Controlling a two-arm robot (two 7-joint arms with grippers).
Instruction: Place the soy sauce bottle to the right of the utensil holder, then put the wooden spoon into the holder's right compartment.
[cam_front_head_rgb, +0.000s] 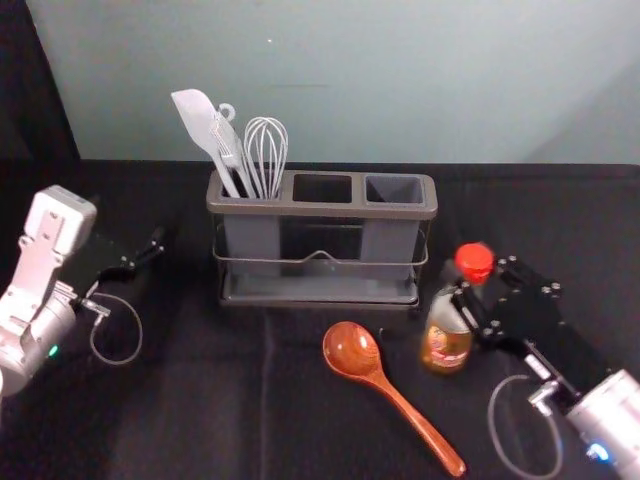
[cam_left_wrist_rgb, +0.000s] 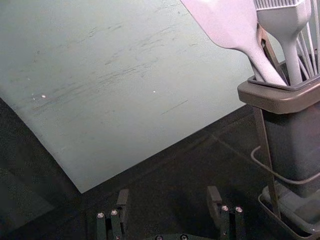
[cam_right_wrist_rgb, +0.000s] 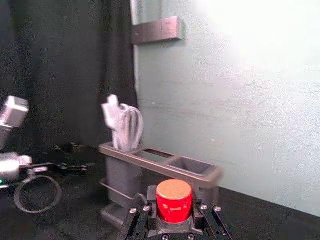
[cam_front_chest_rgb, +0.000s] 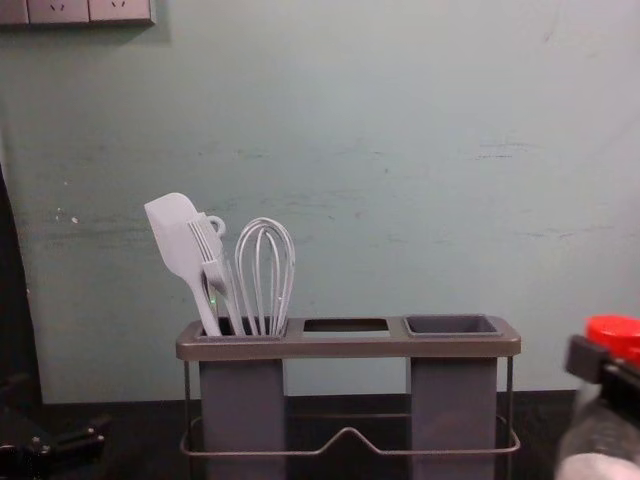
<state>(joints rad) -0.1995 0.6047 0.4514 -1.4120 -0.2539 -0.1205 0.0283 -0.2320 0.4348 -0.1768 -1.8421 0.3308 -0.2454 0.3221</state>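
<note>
My right gripper (cam_front_head_rgb: 478, 302) is closed around the upper part of the soy sauce bottle (cam_front_head_rgb: 446, 338), in front of the holder's right end. In the right wrist view the bottle's red cap (cam_right_wrist_rgb: 174, 201) sits between the fingers of my right gripper (cam_right_wrist_rgb: 174, 220). The chest view has the bottle (cam_front_chest_rgb: 598, 450) at the right edge. The utensil holder (cam_front_head_rgb: 322, 208) stands at the back; its right compartment (cam_front_head_rgb: 394, 190) holds nothing. The wooden spoon (cam_front_head_rgb: 385, 383) lies in front, bowl toward the holder. My left gripper (cam_front_head_rgb: 145, 258) is at the left; its wrist view shows the gripper (cam_left_wrist_rgb: 167, 205) open.
A white spatula (cam_front_head_rgb: 205, 125), a brush and a whisk (cam_front_head_rgb: 266, 150) stand in the holder's left compartment. Behind the dark table (cam_front_head_rgb: 200, 400) rises a pale wall. Black curtain hangs at the far left.
</note>
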